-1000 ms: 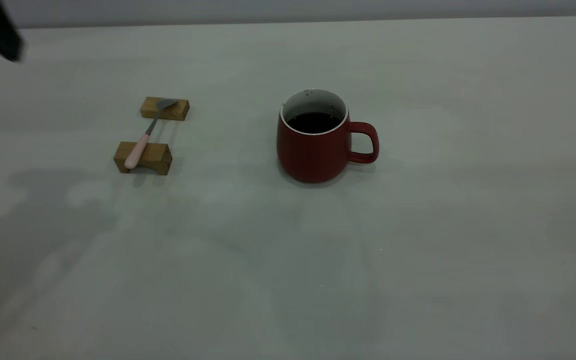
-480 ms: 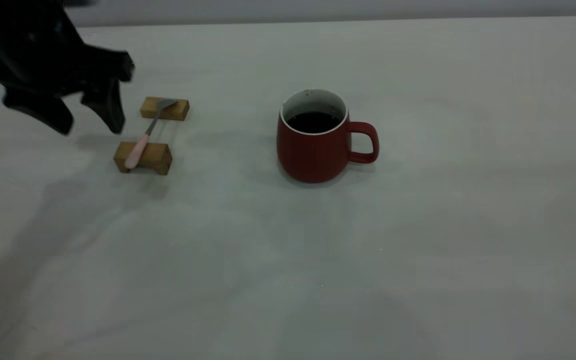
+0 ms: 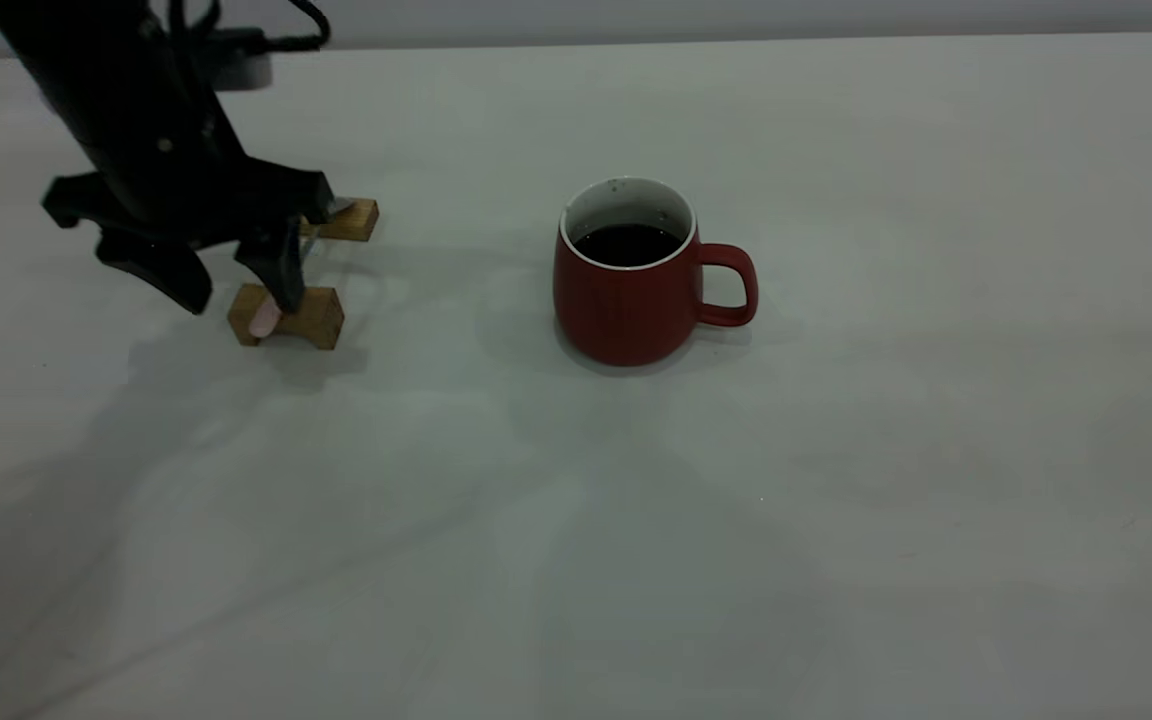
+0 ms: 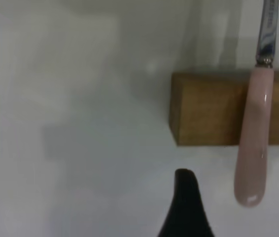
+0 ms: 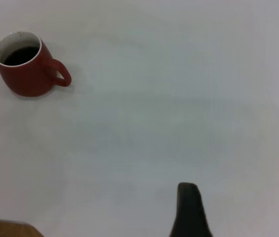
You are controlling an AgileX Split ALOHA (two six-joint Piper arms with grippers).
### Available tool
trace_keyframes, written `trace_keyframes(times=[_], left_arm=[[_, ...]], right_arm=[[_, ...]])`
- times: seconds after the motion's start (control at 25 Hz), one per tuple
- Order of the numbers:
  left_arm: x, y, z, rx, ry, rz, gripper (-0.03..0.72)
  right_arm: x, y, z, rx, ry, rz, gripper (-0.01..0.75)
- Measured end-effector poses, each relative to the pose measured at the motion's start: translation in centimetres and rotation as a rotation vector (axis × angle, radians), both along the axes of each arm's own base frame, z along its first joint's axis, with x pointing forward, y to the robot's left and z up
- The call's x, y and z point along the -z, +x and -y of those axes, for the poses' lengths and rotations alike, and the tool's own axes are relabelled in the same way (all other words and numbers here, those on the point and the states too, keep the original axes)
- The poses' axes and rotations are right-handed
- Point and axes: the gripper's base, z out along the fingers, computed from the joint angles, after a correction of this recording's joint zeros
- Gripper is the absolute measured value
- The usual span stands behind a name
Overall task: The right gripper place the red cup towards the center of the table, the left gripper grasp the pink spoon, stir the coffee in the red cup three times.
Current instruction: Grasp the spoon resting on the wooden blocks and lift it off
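My left gripper (image 3: 236, 285) hangs with fingers (image 3: 281, 270) spread, astride the pink spoon (image 3: 263, 318), not touching it. The spoon bridges two wooden blocks (image 3: 311, 318). The red cup (image 3: 631, 290) of coffee (image 3: 628, 244) stands mid-counter (image 3: 836, 450), well apart. My right gripper's fingers are nearly fully open.

The table (image 3: 836, 500) is plain pale grey-white. The cup (image 3: 631, 285) stands upright near its middle, somewhat toward the far edge, handle pointing to the right edge. Two wooden blocks lie toward the left edge, well apart from the cup: the near block (image 3: 308, 318) and, just behind it, the far block (image 3: 356, 220).
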Motion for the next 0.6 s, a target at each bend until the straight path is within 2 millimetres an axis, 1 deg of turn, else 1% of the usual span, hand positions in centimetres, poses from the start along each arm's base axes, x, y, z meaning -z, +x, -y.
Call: trace_keyframes(times=[0.16, 0.32, 0.48, 0.6], left_arm=[[1.0, 0.2, 0.1, 0.0, 0.001, -0.002, 0.6], [1.6, 0.3, 0.1, 0.001, 0.001, -0.001, 0.529], [1.8, 0.3, 0.1, 0.001, 0.001, 0.002, 0.423], [1.8, 0.3, 0.1, 0.0, -0.001, 0.009, 0.305]], right_arm=[[0.0, 0.0, 0.0, 0.0, 0.0, 0.0, 0.587], [0.0, 0.0, 0.0, 0.0, 0.0, 0.0, 0.587], [0.0, 0.0, 0.0, 0.0, 0.0, 0.0, 0.587], [0.0, 0.0, 0.0, 0.0, 0.0, 0.0, 0.587]])
